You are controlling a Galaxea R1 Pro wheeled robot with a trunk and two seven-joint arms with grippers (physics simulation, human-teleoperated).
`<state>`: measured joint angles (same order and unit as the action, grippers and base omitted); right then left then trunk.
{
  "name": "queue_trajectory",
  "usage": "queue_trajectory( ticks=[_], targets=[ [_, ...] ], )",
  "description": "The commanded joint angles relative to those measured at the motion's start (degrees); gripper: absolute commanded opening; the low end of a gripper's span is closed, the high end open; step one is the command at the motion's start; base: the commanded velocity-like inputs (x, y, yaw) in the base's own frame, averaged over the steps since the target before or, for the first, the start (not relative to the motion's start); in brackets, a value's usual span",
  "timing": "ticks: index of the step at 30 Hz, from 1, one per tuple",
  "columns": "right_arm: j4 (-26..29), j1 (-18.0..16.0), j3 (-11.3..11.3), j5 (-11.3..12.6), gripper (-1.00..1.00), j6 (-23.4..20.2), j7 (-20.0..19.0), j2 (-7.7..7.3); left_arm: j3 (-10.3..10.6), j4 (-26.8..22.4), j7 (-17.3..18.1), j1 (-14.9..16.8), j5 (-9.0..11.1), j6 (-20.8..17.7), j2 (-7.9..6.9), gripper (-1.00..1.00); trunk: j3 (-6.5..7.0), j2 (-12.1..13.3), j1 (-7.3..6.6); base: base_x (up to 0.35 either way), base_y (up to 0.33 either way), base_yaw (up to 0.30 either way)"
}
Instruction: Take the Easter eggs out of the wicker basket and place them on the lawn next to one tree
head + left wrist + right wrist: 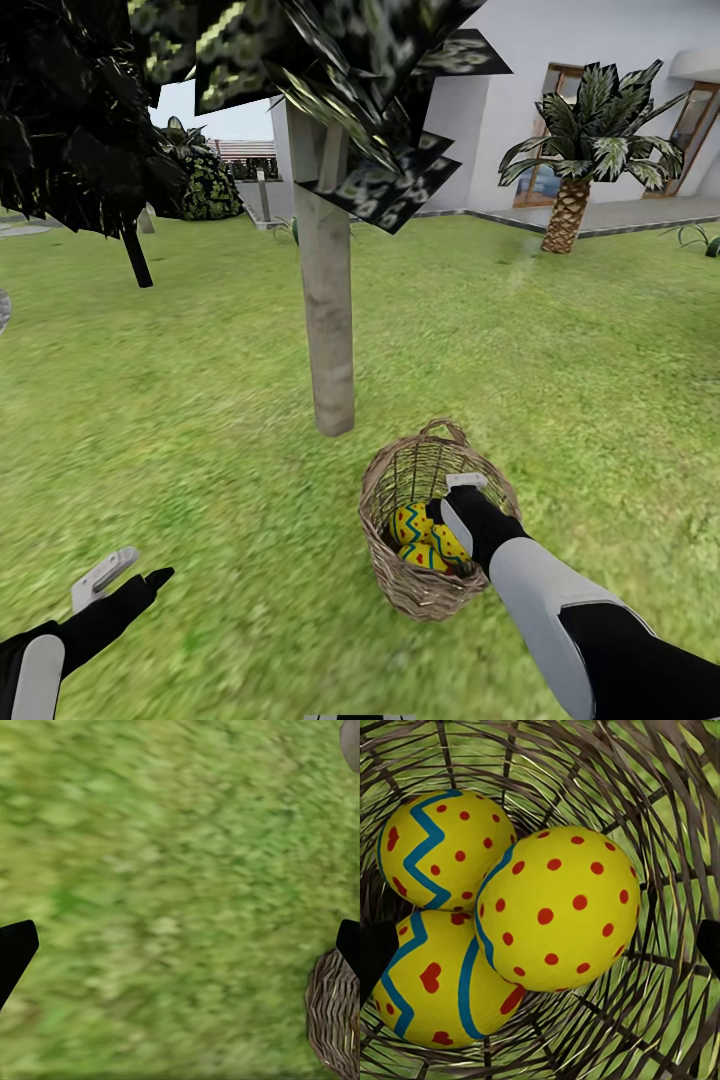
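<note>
Bright, even daylight, hardly any cast shadows; blurred grass [165, 892] texture, crisp eggs [559, 907].

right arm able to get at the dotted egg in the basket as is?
Likely yes. The right gripper is already down inside the brown wicker basket, and the yellow red-dotted egg lies on top of the other two, nothing covering it.

Two robot arms in glossy black casing with pale grey panels at forearm and wrist; the left pincer [125, 575] has two black fingers, the right pincer [452, 503] is black-tipped.
</note>
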<state>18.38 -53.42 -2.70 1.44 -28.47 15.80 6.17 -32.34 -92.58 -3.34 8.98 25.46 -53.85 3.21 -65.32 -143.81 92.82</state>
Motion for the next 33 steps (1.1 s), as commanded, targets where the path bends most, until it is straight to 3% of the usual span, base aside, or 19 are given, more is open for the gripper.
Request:
queue_trajectory(
  ticks=[1, 11, 17, 26, 33],
  targets=[
    [0.2, 0.0, -0.3, 0.2, 1.00, -0.4, 0.2, -0.04, -0.1, -0.1, -0.4, 0.1, 0.6, -0.3, 0.04, 1.00, -0.05, 0.0, -0.01, 0.000, 0.000, 0.000],
    [0.4, 0.0, -0.2, 0.1, 1.00, -0.2, 0.2, -0.10, -0.1, -0.1, -0.4, 0.0, 0.6, -0.3, 0.03, 1.00, -0.05, 0.0, -0.01, 0.000, 0.000, 0.000],
    [0.1, 0.0, -0.3, 0.1, 1.00, 3.0, 0.2, -0.08, -0.1, -0.1, -0.4, 0.1, 0.6, -0.3, 0.04, 1.00, -0.05, 0.0, -0.01, 0.000, 0.000, 0.000],
    [0.1, 0.1, -0.3, -0.2, 1.00, 3.5, 0.2, -0.06, -0.1, -0.1, -0.4, 0.0, 0.6, -0.3, 0.04, 1.00, -0.05, 0.0, -0.01, 0.000, 0.000, 0.000],
    [0.1, 0.1, -0.3, -0.2, 1.00, 3.5, 0.2, -0.09, 0.0, -0.1, -0.4, 0.1, 0.6, -0.3, 0.04, 1.00, -1.60, -0.1, 0.17, 0.000, 0.000, 0.000]
  ],
)
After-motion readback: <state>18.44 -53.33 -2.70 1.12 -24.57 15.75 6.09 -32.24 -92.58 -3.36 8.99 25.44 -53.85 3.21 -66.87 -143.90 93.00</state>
